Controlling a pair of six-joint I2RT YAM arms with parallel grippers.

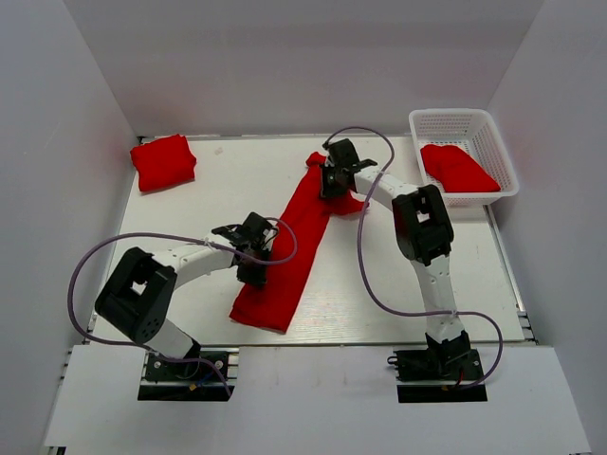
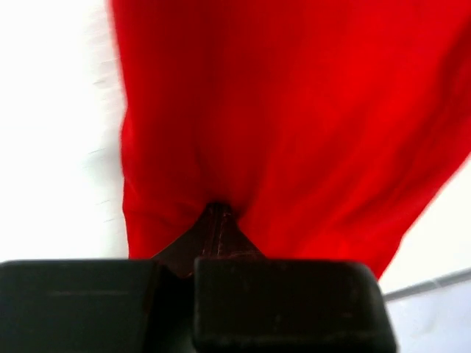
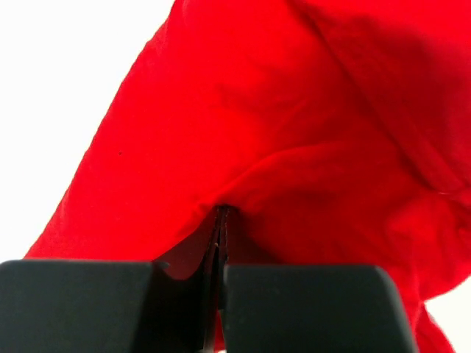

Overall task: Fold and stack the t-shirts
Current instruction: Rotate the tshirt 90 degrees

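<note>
Top external view: a red t-shirt lies drawn out in a long diagonal band across the middle of the white counter. Its near end points toward the left arm and its far end toward the back right. The left end effector sits on the band's left edge, in its nearer half. The right end effector sits at the band's far end.

In the left wrist view, the left end effector's jaws are pressed together on a pinch of the red cloth, which puckers at the tips. The right wrist view shows the same for the right end effector: jaws closed tight, with a fold of red fabric caught between them.

A second t-shirt, folded into a compact bundle, rests near the counter's far left corner, well apart from the band. A third t-shirt lies rumpled inside the white lattice basket at the far right.
</note>
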